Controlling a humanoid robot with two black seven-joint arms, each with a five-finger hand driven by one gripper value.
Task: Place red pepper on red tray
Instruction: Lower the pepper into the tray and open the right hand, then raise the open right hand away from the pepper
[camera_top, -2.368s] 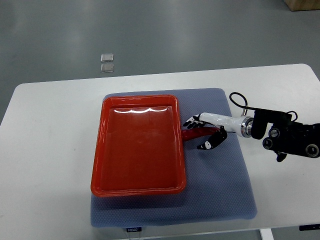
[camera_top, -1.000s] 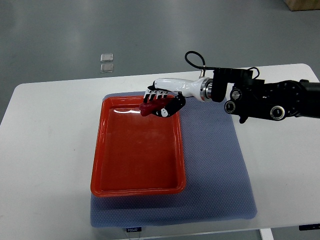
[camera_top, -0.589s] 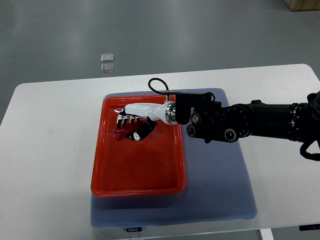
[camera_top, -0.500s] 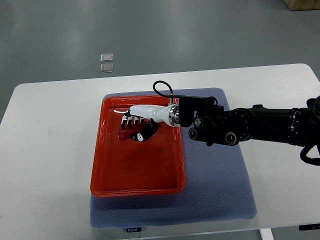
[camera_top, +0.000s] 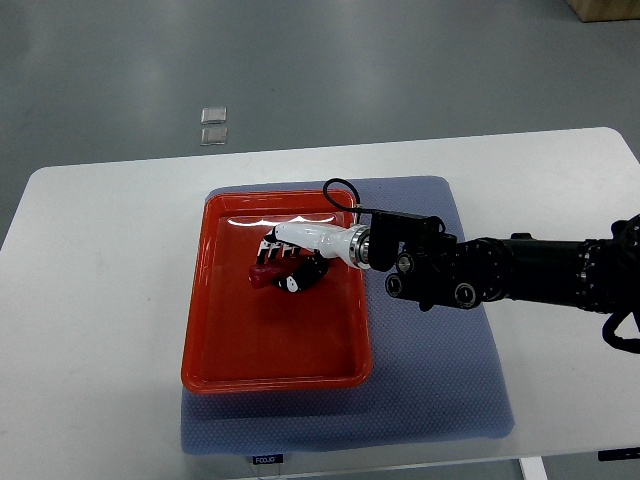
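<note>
The red tray (camera_top: 225, 340) lies on a blue-grey mat in the middle of the white table. My right arm reaches in from the right edge across the mat. Its white and black hand (camera_top: 292, 268) hovers low over the upper middle of the tray. The fingers are curled around the dark red pepper (camera_top: 266, 274), whose tip pokes out to the left of the hand. Whether the pepper touches the tray floor I cannot tell. My left arm does not show.
The blue-grey mat (camera_top: 440, 380) extends to the right of the tray and below it. Two small clear squares (camera_top: 214, 125) lie on the grey floor beyond the table's far edge. The white tabletop (camera_top: 90, 300) surrounds the mat.
The right hand took the pepper from the mat beside the tray, lifted it over the tray, swung left inside, and has now drawn back slightly to the right, lower.
</note>
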